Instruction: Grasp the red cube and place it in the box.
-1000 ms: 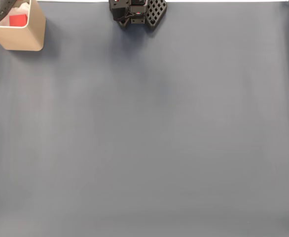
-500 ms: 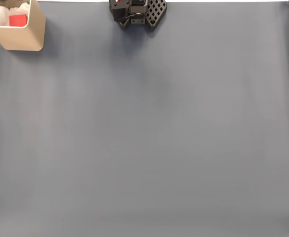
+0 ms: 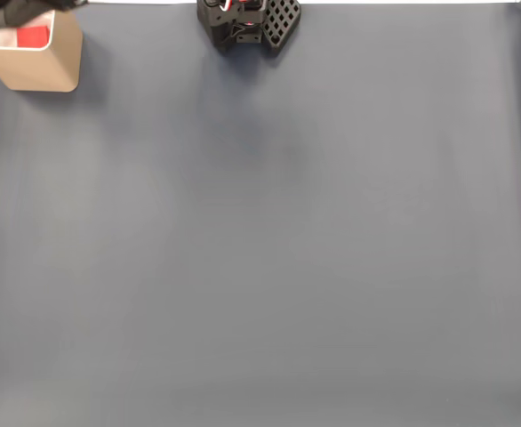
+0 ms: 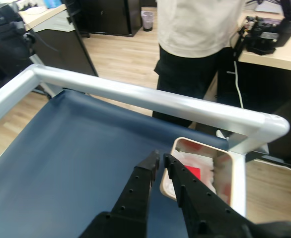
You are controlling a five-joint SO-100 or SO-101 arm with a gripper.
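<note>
Blue table mat point(image 3: 269, 249), aluminium rail point(image 4: 150, 101); wood floor point(image 4: 120, 54), person point(image 4: 197, 44) standing beside.

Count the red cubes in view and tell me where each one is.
1. The red cube lies inside the box, at the top left corner of the blue table in the fixed view. The box's depths are partly hidden, so another could be concealed.

Matte red cube point(image 4: 192, 172) in tan cardboard-look box point(image 4: 225, 171), black plastic gripper point(image 4: 161, 161), matte blue cloth-like surface point(image 3: 287, 240), smooth brushed-metal rail point(image 4: 150, 99), wood floor point(image 4: 120, 54).
</note>
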